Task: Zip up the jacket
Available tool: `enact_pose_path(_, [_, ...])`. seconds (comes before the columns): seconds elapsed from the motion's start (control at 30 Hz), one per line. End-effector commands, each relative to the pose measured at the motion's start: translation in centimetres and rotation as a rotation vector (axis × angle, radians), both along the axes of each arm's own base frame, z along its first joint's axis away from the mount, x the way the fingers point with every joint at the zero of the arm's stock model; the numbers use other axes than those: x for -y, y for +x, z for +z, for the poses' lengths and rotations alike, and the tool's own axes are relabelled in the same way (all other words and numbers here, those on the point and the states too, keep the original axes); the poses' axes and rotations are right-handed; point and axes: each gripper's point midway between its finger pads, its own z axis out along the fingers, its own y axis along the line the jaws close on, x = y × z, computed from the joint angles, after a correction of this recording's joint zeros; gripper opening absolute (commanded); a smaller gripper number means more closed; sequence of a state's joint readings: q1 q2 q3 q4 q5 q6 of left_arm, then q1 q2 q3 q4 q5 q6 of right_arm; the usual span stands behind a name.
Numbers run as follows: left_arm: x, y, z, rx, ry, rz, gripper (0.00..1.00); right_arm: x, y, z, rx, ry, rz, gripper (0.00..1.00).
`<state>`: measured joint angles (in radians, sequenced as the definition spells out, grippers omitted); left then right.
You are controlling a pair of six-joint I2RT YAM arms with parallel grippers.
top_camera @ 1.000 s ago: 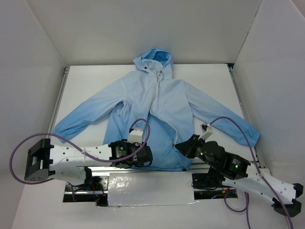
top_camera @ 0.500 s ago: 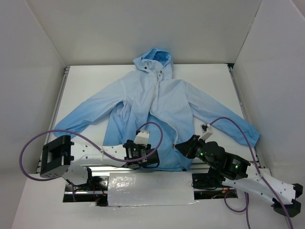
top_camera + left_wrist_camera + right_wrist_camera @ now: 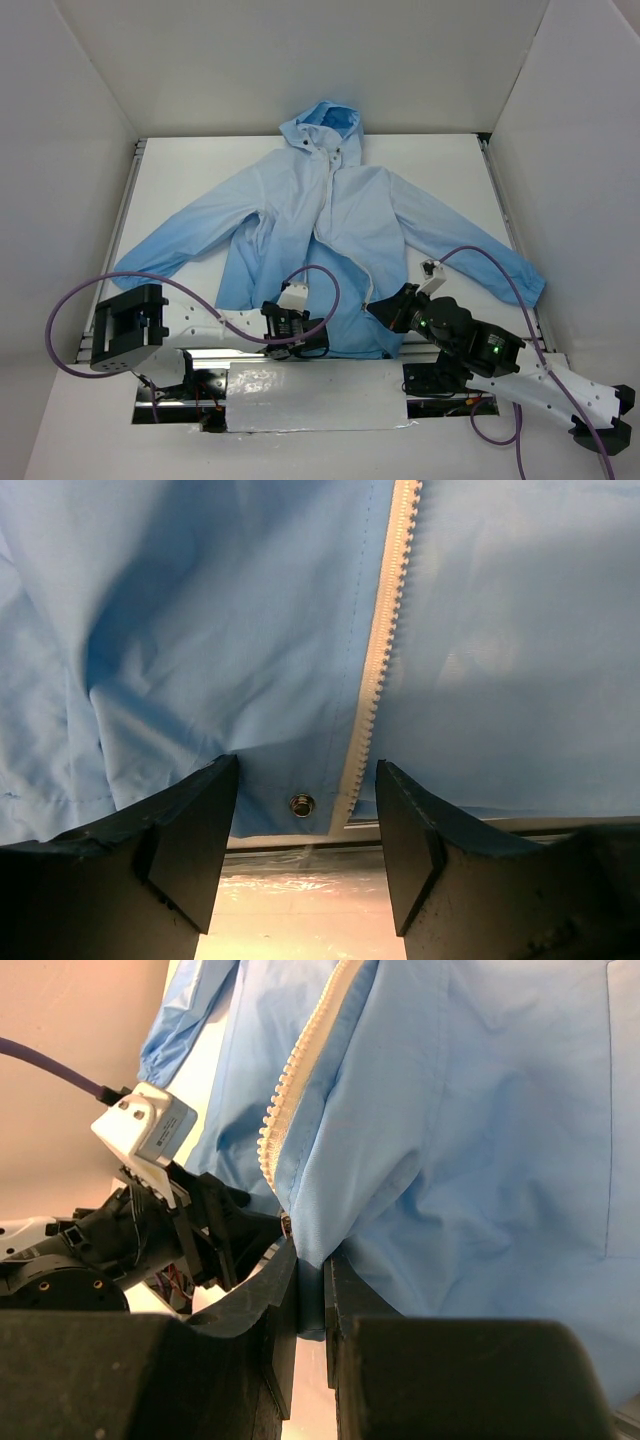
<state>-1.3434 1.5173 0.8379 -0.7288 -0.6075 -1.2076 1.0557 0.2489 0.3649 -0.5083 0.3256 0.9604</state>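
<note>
The jacket point(image 3: 340, 220) lies open on the table point(image 3: 180, 170), hem at the near edge. The left jaws stand spread astride the zipper point(image 3: 378, 660) end; the right jaws pinch what seems the other front's hem. The thin fabric looks limp and slippery, best gripped at the zipper tape.

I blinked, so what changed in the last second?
The left hand slid slightly toward the near side, its elbow swinging inward; open, it straddles the bottom of the zipper. Nothing was grabbed or released. The right hand kept pinching the jacket, which lay unmoved.
</note>
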Motion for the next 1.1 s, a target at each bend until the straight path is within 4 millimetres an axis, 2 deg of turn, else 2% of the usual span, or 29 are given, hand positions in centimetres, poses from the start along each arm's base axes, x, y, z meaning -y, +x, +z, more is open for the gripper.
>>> enact_pose_path(0.0, [0.5,-0.2,0.1,-0.013,-0.048,0.005,0.69,-0.4,0.4,0.9,0.023,0.033,-0.003,0.0])
enact_pose_path(0.17, [2.1,0.0,2.6,0.009,-0.179,-0.031,0.74,-0.4,0.4,0.9,0.025,0.033,-0.003,0.0])
enact_pose_path(0.2, [2.8,0.1,3.8,0.023,-0.236,-0.053,0.74,-0.4,0.3,0.9,0.023,0.032,-0.001,0.0])
enact_pose_path(0.3, [3.2,0.1,5.6,0.041,-0.32,-0.068,0.75,-0.5,0.4,0.9,0.023,0.033,0.0,0.0])
enact_pose_path(0.5, [1.1,0.5,7.0,0.087,-0.312,-0.023,0.73,-0.5,0.3,1.1,0.025,0.034,0.001,0.0])
enact_pose_path(0.63, [0.7,0.5,6.2,0.092,-0.304,-0.046,0.73,-0.7,0.4,1.2,0.027,0.036,0.005,0.0])
enact_pose_path(0.7, [1.3,0.5,5.9,0.092,-0.312,-0.056,0.73,-0.8,0.4,1.2,0.027,0.033,0.009,0.0])
enact_pose_path(0.83, [0.9,0.8,4.8,0.089,-0.246,-0.037,0.73,-0.8,0.4,1.4,0.026,0.025,0.012,0.0])
enact_pose_path(1.07, [0.7,0.2,1.7,0.045,-0.18,-0.042,0.72,-0.9,0.4,1.4,0.027,0.028,0.012,0.0])
